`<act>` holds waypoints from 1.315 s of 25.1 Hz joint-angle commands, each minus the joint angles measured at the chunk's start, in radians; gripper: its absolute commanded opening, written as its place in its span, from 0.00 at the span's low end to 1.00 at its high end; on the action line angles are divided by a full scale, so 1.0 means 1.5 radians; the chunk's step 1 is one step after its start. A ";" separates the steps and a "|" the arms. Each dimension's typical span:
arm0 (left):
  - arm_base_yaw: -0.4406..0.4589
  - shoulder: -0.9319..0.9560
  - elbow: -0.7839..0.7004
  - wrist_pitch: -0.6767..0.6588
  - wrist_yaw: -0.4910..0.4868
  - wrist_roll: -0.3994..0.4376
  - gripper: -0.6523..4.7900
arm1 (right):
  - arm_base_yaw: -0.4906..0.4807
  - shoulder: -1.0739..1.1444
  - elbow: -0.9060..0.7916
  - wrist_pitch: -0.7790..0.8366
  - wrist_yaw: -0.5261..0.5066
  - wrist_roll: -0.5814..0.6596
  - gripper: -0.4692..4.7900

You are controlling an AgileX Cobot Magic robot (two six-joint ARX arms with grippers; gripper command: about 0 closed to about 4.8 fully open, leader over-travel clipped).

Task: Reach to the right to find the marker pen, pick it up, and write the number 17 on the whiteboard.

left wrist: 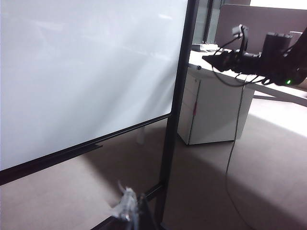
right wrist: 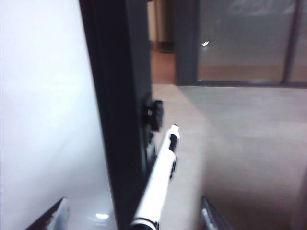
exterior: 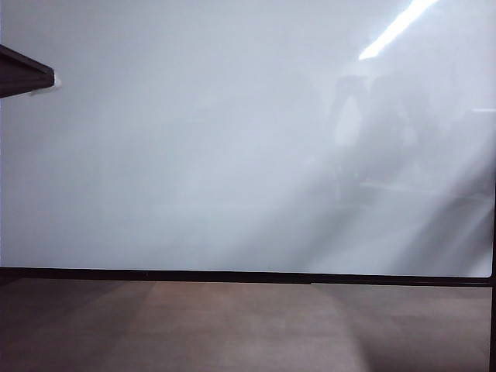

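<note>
Glossy white whiteboard (exterior: pixel 194 139) fills the exterior view. The right gripper (right wrist: pixel 132 213), jaws spread wide and released, straddles the board's black frame (right wrist: pixel 112 110) beside the white marker pen (right wrist: pixel 160 177). Only torn-looking tips of the left gripper (left wrist: pixel 125 207) show below the board; its state cannot be told.

1. The whiteboard (exterior: pixel 232 155) is filling almost the whole exterior view, its face bare, with only a ceiling-light glare at the upper right.
2. A dark bar (exterior: pixel 23 74) is jutting in at the upper left edge, partly blocking that corner.
3. The board's black frame post (right wrist: pixel 115 120) is standing between the right gripper's (right wrist: pixel 134 218) wide-spread fingertips, with the marker pen (right wrist: pixel 160 182) lying just beside the post on its outer side.
4. Open floor is stretching beyond the post.
5. In the left wrist view, a white cabinet (left wrist: pixel 211 110) and a dangling cable (left wrist: pixel 235 139) are crowding the space past the board's edge.
</note>
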 commanded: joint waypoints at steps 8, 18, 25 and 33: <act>0.000 0.001 0.000 0.008 0.002 0.000 0.11 | 0.036 0.077 0.036 0.068 0.055 -0.015 0.73; 0.000 0.001 0.000 0.008 0.002 0.000 0.11 | 0.045 0.092 0.067 0.024 0.090 -0.016 0.72; 0.000 0.001 0.000 0.008 0.002 0.000 0.11 | 0.045 0.102 0.068 0.023 0.089 -0.016 0.70; 0.000 0.001 0.000 0.008 0.002 0.000 0.11 | 0.045 0.102 0.069 0.030 0.090 -0.010 0.66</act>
